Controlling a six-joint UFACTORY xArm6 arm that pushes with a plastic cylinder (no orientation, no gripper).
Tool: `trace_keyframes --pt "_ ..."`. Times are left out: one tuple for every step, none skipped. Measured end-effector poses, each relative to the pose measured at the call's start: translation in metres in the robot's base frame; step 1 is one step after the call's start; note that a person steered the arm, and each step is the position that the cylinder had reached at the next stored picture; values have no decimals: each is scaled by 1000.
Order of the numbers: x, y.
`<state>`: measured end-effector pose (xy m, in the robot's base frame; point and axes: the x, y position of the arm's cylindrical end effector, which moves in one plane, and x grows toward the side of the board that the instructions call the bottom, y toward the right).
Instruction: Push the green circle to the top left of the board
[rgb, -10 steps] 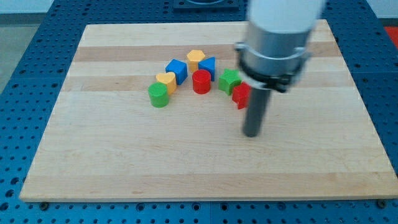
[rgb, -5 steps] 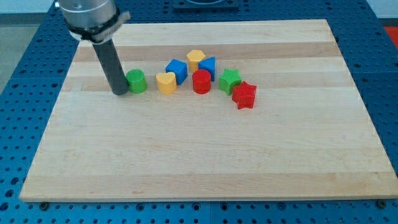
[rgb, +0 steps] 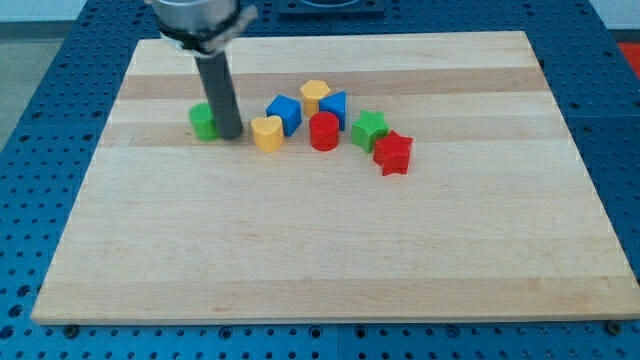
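Note:
The green circle sits on the wooden board in its upper left part, partly hidden by my rod. My tip is right against the circle's right side, between it and the yellow heart. The rod rises toward the view's top.
To the right of the heart lie a cluster: a blue cube, a yellow hexagon, a blue block, a red cylinder, a green star and a red star.
My tip has moved from the green circle's left side to its right side. The green circle has shifted a little to the left and up.

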<state>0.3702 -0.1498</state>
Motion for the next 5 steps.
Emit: trace_keyframes --pt "-11 -34" --pt "8 -47" --pt "9 -78" --pt "-21 -106" --pt "-41 -107"
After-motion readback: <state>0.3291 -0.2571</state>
